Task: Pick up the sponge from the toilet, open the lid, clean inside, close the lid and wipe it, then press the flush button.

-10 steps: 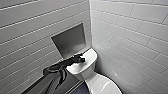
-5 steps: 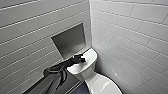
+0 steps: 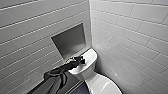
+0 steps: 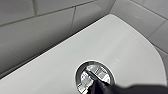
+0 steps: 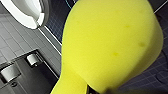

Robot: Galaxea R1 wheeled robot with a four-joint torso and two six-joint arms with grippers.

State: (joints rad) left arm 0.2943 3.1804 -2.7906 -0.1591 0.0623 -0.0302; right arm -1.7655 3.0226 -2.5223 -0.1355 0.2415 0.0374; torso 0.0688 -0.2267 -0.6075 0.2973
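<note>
left gripper sits right on the flush button, its dark tip touching the chrome face in the middle of the tank top. open or closed? can't tell. that button looks small, hard and slick, so i'd say it wants a straight push, dead centre. the right gripper looks clamped on the sponge, which is soft, light and bulging, pinched at its narrow end, near the toilet bowl above the dark floor.

Head camera high; I look down into the tiled corner at the toilet. Left wrist camera close over its tank top, shared with head view. Right wrist camera faces floor, sponge very near.
</note>
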